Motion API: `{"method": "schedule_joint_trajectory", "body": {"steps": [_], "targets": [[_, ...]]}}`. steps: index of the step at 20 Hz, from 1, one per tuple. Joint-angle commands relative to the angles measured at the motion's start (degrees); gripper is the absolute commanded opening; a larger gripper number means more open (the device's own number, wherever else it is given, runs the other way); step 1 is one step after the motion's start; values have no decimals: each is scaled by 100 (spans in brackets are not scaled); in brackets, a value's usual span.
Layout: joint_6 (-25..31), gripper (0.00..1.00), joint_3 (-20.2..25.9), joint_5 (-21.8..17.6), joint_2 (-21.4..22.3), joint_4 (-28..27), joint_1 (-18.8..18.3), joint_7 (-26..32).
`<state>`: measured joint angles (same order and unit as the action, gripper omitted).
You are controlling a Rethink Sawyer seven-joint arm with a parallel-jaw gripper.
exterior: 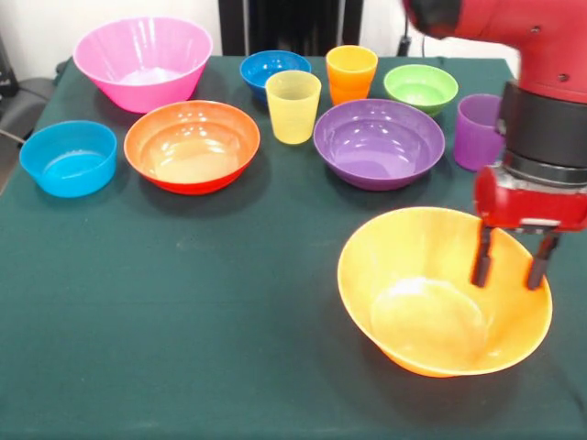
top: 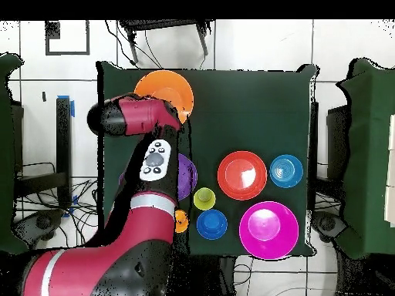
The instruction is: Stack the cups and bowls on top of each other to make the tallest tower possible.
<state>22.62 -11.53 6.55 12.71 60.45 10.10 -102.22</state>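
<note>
Red arm reaching down, hand (exterior: pixel 514 257) vertical, fingers (exterior: pixel 481 259) apart

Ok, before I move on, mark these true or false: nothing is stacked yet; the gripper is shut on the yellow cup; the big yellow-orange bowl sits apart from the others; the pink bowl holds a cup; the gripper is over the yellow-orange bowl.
1. Nothing is stacked yet. True: each bowl and cup stands alone on the table.
2. The gripper is shut on the yellow cup. False: it is open and holds nothing.
3. The yellow-orange bowl sits apart from the others. True.
4. The pink bowl holds a cup. False: it is empty.
5. The gripper is over the yellow-orange bowl. True: its fingers hang at the bowl's rim.
</note>
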Motion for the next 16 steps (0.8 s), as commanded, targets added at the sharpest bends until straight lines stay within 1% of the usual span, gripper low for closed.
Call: {"method": "schedule_joint_trajectory", "body": {"steps": [1,4,7,11,13,16], "targets": [[669,100,10,284,-610,-710,360,-1306],[669,100,-155,365,-857,-954,465,-1416],[526,100,-205,446,-1087,-1140,507,-1459],[458,100,-514,460,-1280,-1398,628,-1619],[467,100,-558,434,-1308,-1491,610,-1530],[640,100,-575,337,-1200,-1539,550,-1282]]}}
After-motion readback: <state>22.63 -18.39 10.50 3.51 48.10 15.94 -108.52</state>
